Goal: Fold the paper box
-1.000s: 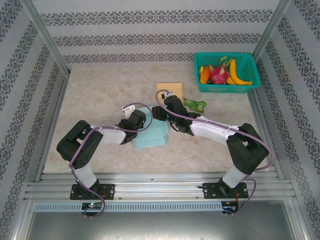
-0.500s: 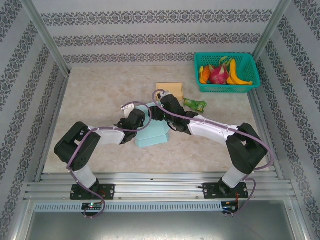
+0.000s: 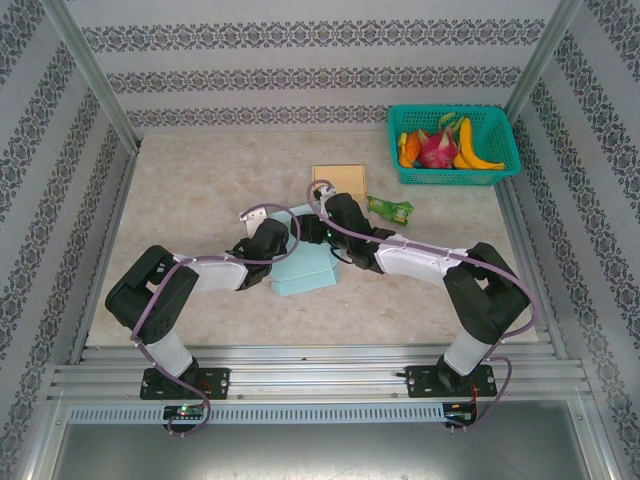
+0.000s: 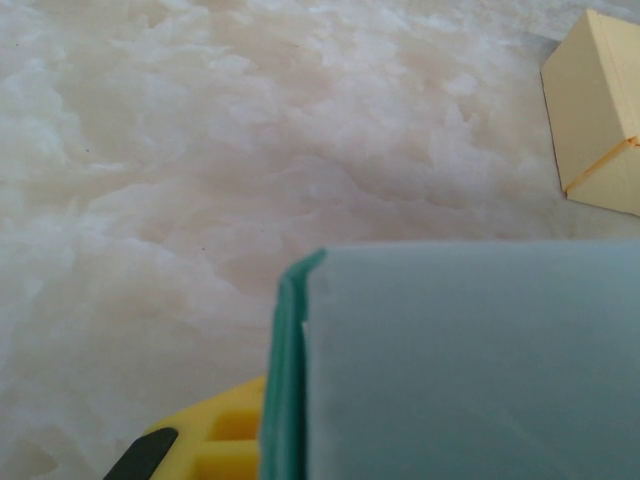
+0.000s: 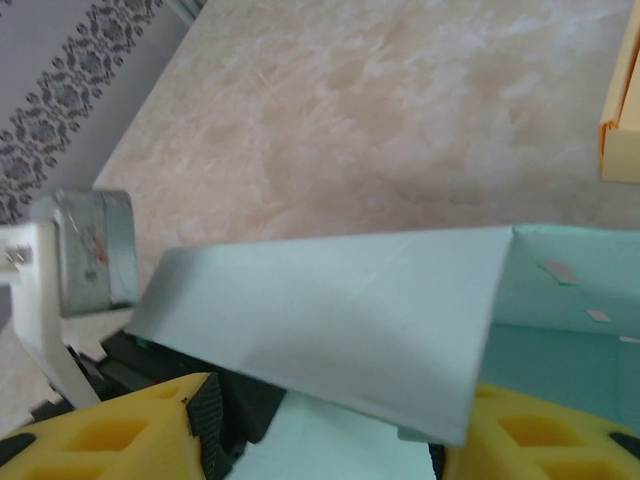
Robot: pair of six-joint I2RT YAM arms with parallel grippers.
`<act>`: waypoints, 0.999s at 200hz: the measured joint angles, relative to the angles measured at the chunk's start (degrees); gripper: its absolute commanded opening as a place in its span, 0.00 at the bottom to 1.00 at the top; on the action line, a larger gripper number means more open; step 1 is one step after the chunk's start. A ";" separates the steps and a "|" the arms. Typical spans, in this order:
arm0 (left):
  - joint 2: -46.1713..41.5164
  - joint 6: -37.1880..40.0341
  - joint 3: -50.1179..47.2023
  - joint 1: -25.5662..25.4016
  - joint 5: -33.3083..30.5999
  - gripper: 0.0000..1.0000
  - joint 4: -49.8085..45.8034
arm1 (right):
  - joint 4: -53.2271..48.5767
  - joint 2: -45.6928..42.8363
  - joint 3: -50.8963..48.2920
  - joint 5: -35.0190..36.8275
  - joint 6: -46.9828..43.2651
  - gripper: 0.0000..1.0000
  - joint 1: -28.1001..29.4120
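Top external: paper box (image 3: 305, 268) sits mid-table, between the two tools. Left gripper (image 3: 274, 243) is on its 9 o'clock edge. Right gripper (image 3: 323, 228) is on the 12 o'clock edge, so the right arm is the one placed over the far side.

Left wrist: teal wall runs down right against the yellow pad (image 4: 215, 445). Jaws are clenched, and it looks like a pinch on that wall, anchoring the box.

Right wrist: both yellow fingers (image 5: 110, 435) stand wide apart, released, gripping nothing. Pale flap (image 5: 330, 320) lies across the gap. Its long free edge runs roughly 9 to 3 o'clock and the box interior opens at 3 o'clock.

My read: the next move turns on that flap. It spans the jaws crosswise, so it suits a push down toward 6 o'clock, not a pinch. Risk is the box sliding if the left hold slips.

Yellow carton (image 3: 340, 182) lies near, at the box's 12 o'clock.
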 measured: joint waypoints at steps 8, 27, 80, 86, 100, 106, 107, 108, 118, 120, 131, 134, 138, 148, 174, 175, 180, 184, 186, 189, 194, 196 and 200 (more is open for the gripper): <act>0.00 0.02 0.13 0.00 0.26 0.00 -0.52 | 0.90 0.00 -1.18 -0.24 -1.22 0.58 -0.09; 0.00 0.00 0.39 0.00 1.20 0.00 -1.27 | 2.93 -0.02 -4.17 -1.18 -3.74 0.58 -1.16; 0.00 0.04 1.64 0.00 2.75 0.00 -2.32 | 4.66 -0.02 -7.48 -1.18 -9.66 0.59 -6.54; 0.00 0.04 1.64 0.00 2.75 0.00 -2.40 | 4.81 -0.02 -7.61 -1.07 -10.03 0.59 -7.08; 0.00 0.07 1.66 0.00 2.78 0.00 -2.71 | 5.03 -0.02 -7.82 -0.72 -11.10 0.59 -8.20; 0.04 0.07 1.77 0.00 2.78 0.00 -2.95 | 5.07 -0.02 -7.85 -0.59 -11.47 0.59 -8.50; 0.04 0.07 1.79 0.00 2.80 0.00 -2.95 | 5.07 -0.02 -7.85 -0.57 -11.50 0.59 -8.55; 0.07 0.07 1.84 0.00 2.82 0.00 -2.99 | 5.09 -0.02 -7.85 -0.55 -11.54 0.59 -8.61; 0.17 0.09 2.19 0.00 2.97 0.00 -3.41 | 5.27 -0.02 -7.85 -0.13 -12.26 0.59 -8.85; 0.20 0.09 2.27 0.00 3.02 0.00 -3.48 | 5.27 -0.02 -7.85 -0.13 -12.37 0.59 -8.94; 0.22 0.11 2.60 0.00 3.17 0.00 -3.76 | 5.29 -0.02 -7.85 0.31 -13.00 0.59 -9.01; 0.22 0.13 2.64 0.00 3.19 0.00 -3.82 | 5.29 -0.02 -7.85 0.33 -13.11 0.59 -9.01; 0.22 0.13 2.71 0.00 3.21 0.00 -3.87 | 5.29 -0.02 -7.85 0.50 -13.25 0.59 -9.01; 0.22 0.24 2.75 0.00 3.32 0.00 -3.98 | 5.31 -0.02 -7.85 0.74 -13.68 0.59 -9.03; 0.22 0.31 2.80 0.00 3.65 0.00 -4.09 | 5.29 -0.02 -7.85 1.46 -14.05 0.59 -9.29; 0.22 0.31 2.80 0.00 3.65 0.00 -4.07 | 5.29 -0.02 -7.85 1.49 -14.05 0.59 -9.29; 0.22 0.31 2.80 0.00 3.72 0.00 -4.09 | 5.31 -0.02 -7.85 1.68 -14.05 0.59 -9.40; 0.22 0.31 2.80 0.00 3.76 0.00 -4.09 | 5.29 -0.02 -7.85 1.84 -14.08 0.59 -9.40; 0.22 0.31 2.80 0.00 3.76 0.00 -4.09 | 5.29 -0.02 -7.85 1.84 -14.08 0.59 -9.40; 0.24 0.31 2.80 0.00 3.78 0.00 -4.09 | 5.29 -0.02 -7.85 1.90 -14.08 0.59 -9.40; 0.28 0.31 2.80 0.00 3.78 0.00 -4.09 | 5.31 -0.02 -7.85 2.01 -14.08 0.59 -9.40; 0.33 0.31 2.82 0.00 3.78 0.00 -4.09 | 5.29 -0.02 -7.85 2.08 -14.08 0.59 -9.40; 0.35 0.31 2.82 0.00 3.78 0.00 -4.09 | 5.29 -0.02 -7.85 2.23 -14.08 0.59 -9.40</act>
